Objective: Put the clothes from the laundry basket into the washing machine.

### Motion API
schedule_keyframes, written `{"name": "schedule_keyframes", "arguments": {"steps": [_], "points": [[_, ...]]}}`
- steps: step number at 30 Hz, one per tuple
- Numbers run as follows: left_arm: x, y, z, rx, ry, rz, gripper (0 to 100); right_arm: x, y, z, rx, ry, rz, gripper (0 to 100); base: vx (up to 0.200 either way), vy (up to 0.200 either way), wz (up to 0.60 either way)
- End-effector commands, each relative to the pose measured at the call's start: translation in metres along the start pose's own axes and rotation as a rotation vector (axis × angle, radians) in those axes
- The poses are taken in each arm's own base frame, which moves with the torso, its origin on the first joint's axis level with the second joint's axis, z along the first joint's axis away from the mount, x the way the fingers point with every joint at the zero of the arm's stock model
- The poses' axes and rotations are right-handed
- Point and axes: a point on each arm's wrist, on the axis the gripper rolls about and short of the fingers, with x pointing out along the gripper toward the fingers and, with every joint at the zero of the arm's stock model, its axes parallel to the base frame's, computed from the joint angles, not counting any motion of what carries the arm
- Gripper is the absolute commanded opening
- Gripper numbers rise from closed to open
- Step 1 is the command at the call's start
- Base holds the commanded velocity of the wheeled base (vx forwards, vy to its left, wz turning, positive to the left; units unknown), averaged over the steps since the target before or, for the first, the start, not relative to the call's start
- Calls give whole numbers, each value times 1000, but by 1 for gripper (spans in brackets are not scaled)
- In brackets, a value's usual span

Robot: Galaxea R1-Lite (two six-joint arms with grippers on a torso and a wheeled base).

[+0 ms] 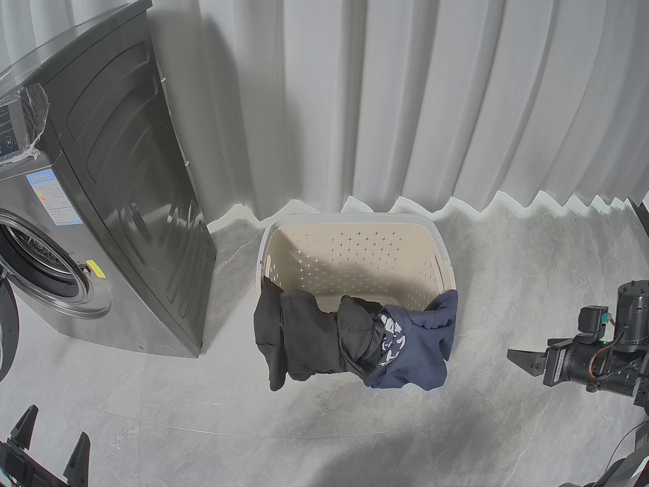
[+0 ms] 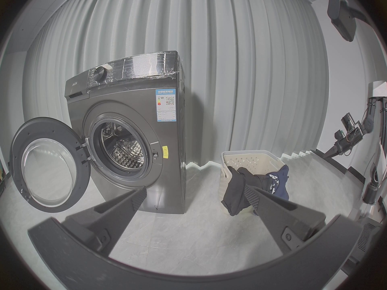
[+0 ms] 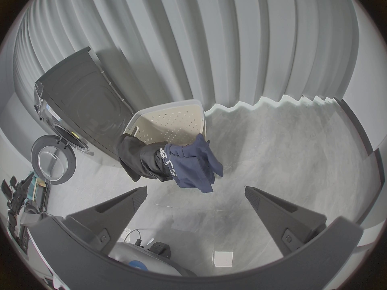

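- The clothes are not yet in the machine: a black, crumpled fabric garment [image 1: 304, 336] and a navy blue garment with white print [image 1: 416, 346] hang side by side over the near rim of the cream, perforated plastic laundry basket [image 1: 351, 219], spilling down its outside towards the grey marbled floor [image 1: 338, 434].
- The basket stands just beside the dark grey front-loading washing machine [image 1: 128, 170], on its right as the robot faces it; the round machine door [image 2: 48, 164] is swung wide open and the steel drum [image 2: 121, 148] looks bare.
- The left gripper [image 2: 194, 189] hangs low in front of the machine, its two fingers spread apart with nothing between them.
- The right gripper [image 3: 195, 190] sits off to the basket's right, well apart from it, fingers likewise spread and holding nothing.
- Both garments look soft, light and floppy to me, so they should bunch and drape rather than hold a shape; a pinch on a thick fold ought to grip better than one on a thin edge.
- The bulges sitting on the rim seem the best place to take hold, since the cloth there is gathered and stands proud of the plastic.
- The two pieces touch and overlap at the middle, so lifting one may well drag the other along or drop it to the floor.
- A loose hanging sleeve could snag on the rim or on the door opening.
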Motion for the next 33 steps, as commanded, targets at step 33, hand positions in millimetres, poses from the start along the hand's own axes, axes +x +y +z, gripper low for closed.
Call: {"name": "schedule_keyframes", "arguments": {"steps": [33], "points": [[0,0,-5,0,-2,-1,100,159,37,2,-53,34,106,100,-36,0,0]]}}
